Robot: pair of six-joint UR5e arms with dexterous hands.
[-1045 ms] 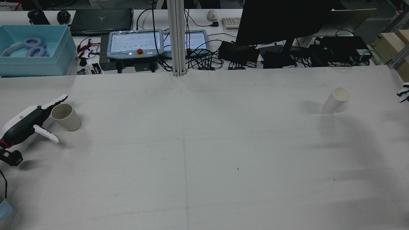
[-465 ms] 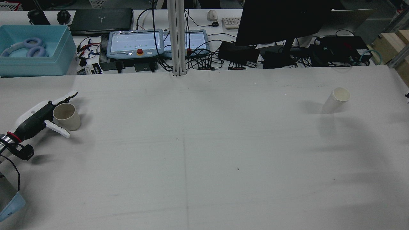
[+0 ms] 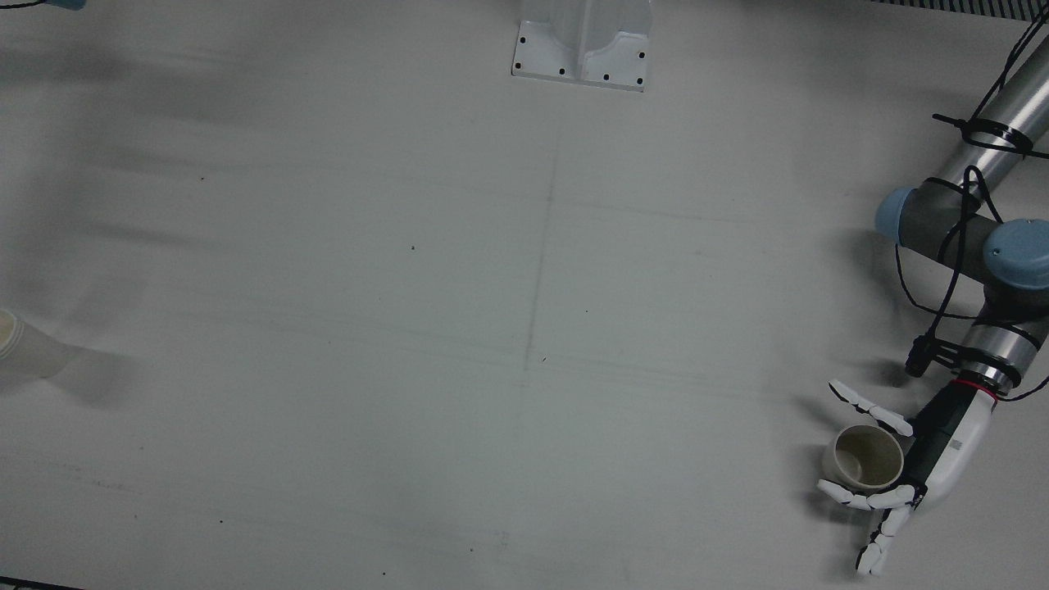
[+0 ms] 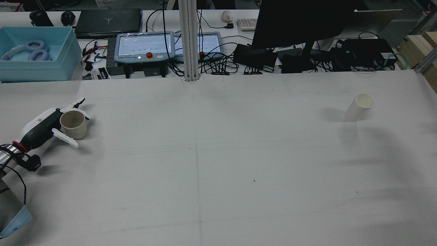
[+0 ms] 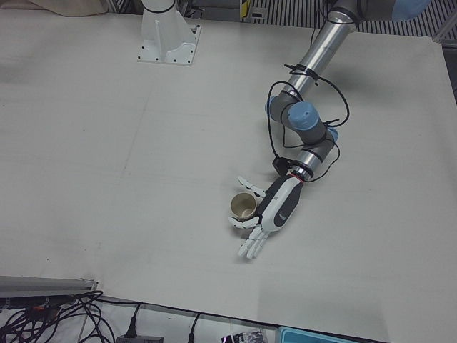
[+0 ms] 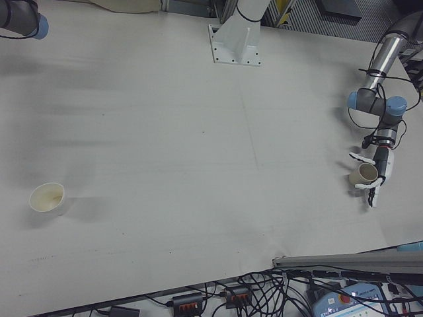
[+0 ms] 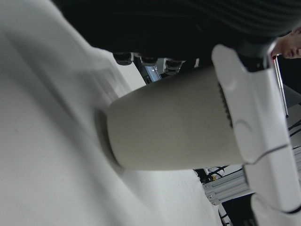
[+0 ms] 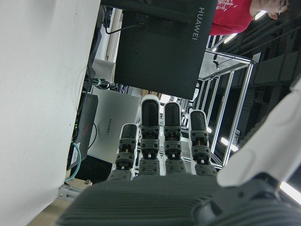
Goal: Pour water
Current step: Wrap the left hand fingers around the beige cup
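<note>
A beige cup (image 4: 73,124) stands upright on the white table (image 4: 218,164) at the far left of the rear view; it also shows in the front view (image 3: 867,457) and the left-front view (image 5: 243,206). My left hand (image 4: 51,124) brackets it: thumb on the near side, one finger curled round the far side and touching the wall (image 7: 249,117), the other fingers straight. A white cup (image 4: 359,106) stands far right, and it also shows in the right-front view (image 6: 47,198). My right hand (image 8: 164,155) shows only in its own view, fingers straight and apart, empty.
A white post base (image 3: 582,49) stands at the table's robot-side edge. Beyond the far edge are a blue box (image 4: 34,54), teach pendants (image 4: 143,46), cables and a dark monitor (image 4: 300,24). The left arm (image 3: 975,238) reaches in over the table's left side.
My left hand has slid forward so the beige cup sits between thumb and fingers, and one finger has curled round it. The right fingertips have left the rear view's right edge.
</note>
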